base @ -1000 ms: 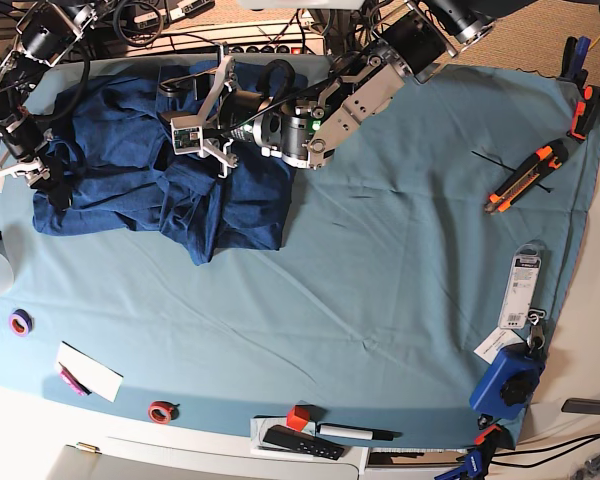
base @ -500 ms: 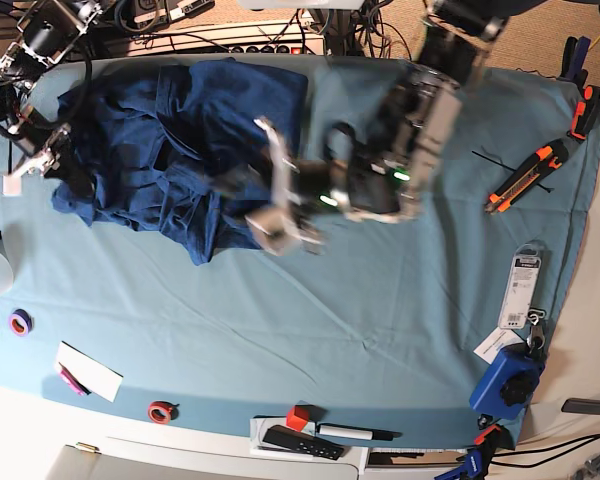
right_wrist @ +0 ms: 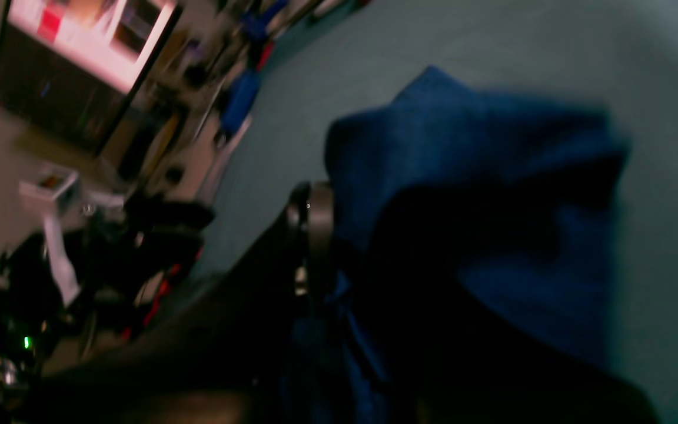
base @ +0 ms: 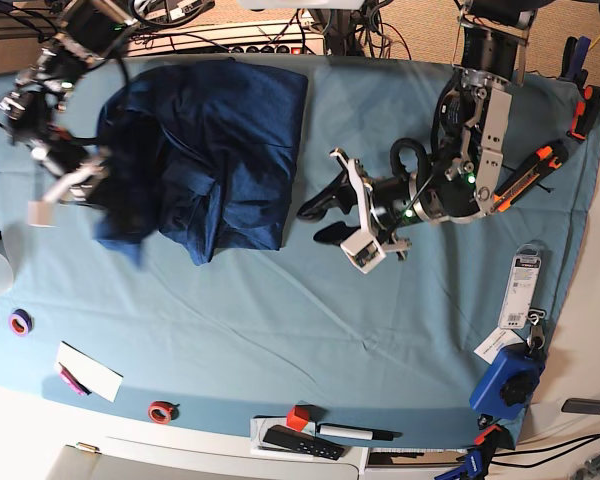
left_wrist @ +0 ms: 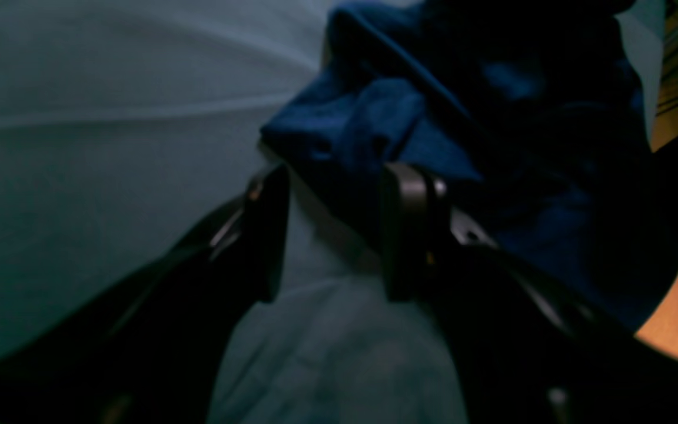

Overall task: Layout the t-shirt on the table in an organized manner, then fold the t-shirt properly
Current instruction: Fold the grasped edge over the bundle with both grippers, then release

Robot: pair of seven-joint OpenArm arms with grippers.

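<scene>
Base: right claw (base: 92,190) grips t-shirt (base: 220,130).

T-shirt (base: 215,140) – soft matt navy knit, wrinkled; table (base: 280,330) – smooth matt teal cloth cover.

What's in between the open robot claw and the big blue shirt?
Only bare light teal table cloth, seen in the base view, separates the open left tool from the crumpled dark navy knit t-shirt.

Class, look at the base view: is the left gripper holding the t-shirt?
No: the left gripper stands open over the bare table, just beside the t-shirt.
</scene>
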